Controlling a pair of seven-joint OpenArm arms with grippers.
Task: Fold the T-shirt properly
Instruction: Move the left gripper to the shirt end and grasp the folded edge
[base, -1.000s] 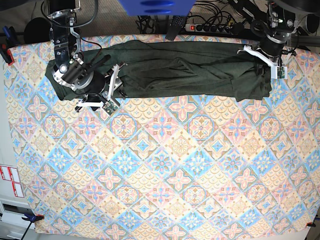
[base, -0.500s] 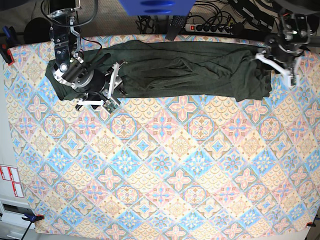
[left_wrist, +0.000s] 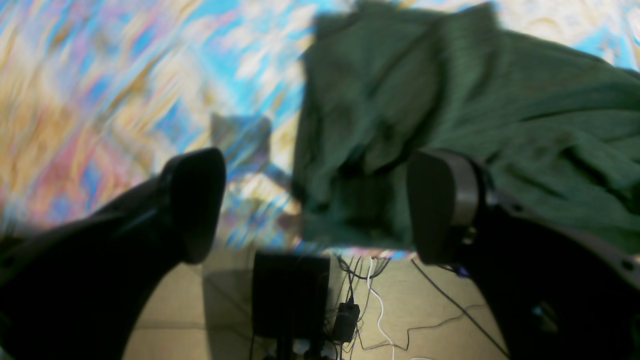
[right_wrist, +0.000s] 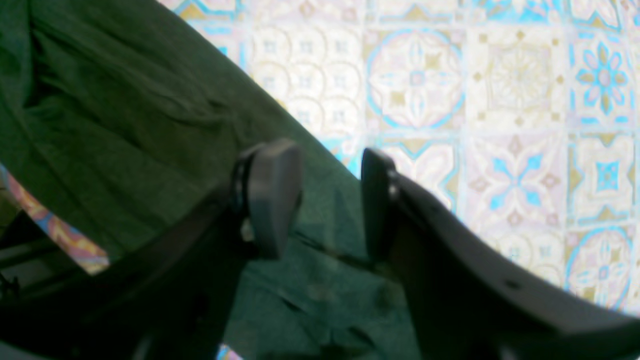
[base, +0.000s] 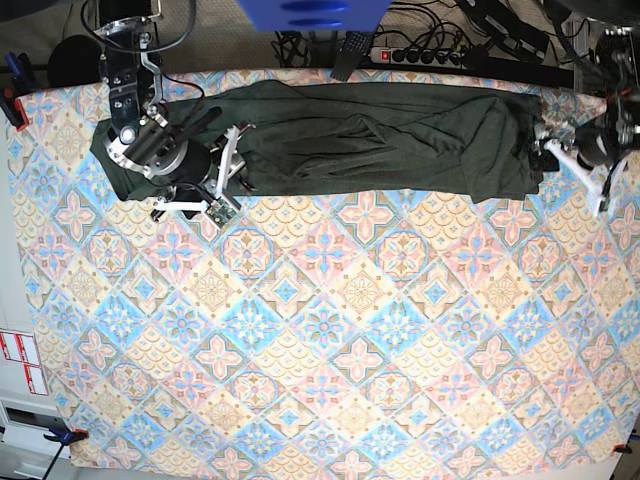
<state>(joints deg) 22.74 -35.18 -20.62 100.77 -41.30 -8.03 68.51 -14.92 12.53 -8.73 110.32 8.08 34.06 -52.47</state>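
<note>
The dark olive-green T-shirt (base: 380, 140) lies as a long folded band across the far side of the table; it also shows in both wrist views (left_wrist: 500, 115) (right_wrist: 110, 115). My left gripper (base: 577, 165) hovers just past the shirt's right end. In its blurred wrist view it (left_wrist: 315, 205) is open wide, with nothing between the fingers (left_wrist: 192, 200). My right gripper (base: 228, 170) rests over the shirt's left part. Its jaws (right_wrist: 325, 200) stand apart above the fabric, near the shirt's lower edge, pinching nothing I can see.
A patterned tablecloth (base: 330, 340) covers the table. A power strip (base: 420, 55) and cables run behind the far edge, with a blue object (base: 310, 15) above. A red clamp (base: 12, 105) sits at the left edge. Floor cables (left_wrist: 380, 310) show below the left gripper.
My left gripper has opened, let go of the shirt's right end and swung right and nearer, off the garment. That end now lies flat. The right arm has not moved.
</note>
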